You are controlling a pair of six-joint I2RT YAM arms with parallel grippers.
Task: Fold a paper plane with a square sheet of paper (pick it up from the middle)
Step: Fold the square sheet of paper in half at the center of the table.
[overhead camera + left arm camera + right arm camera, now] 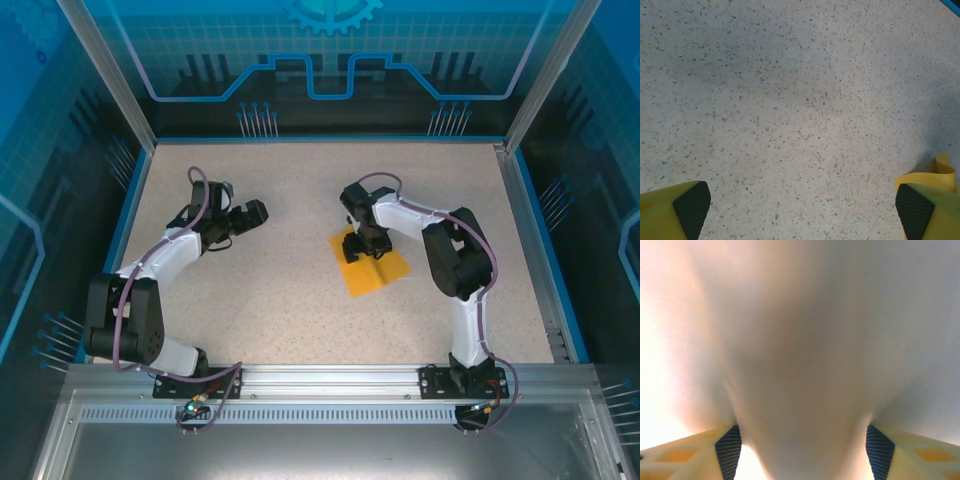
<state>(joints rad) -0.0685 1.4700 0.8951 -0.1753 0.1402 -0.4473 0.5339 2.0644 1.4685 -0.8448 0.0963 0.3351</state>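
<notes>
The square sheet of paper (380,270), plain orange-yellow, lies on the speckled table right of centre, with part of it curling up. My right gripper (358,247) points down onto the sheet's upper left part. In the right wrist view its fingers (729,452) stand wide apart, and a pale, blurred surface very close to the lens fills the gap between them. I cannot tell what that surface is. My left gripper (252,212) hovers over bare table to the left, well clear of the sheet. It is open (802,210) with nothing between its pads (690,205).
The speckled table (300,300) has a blue rim and glass walls on three sides. In the left wrist view, a curl of the yellow paper (942,170) sticks up beside the left gripper's right finger. Bare table lies between the two arms and along the front.
</notes>
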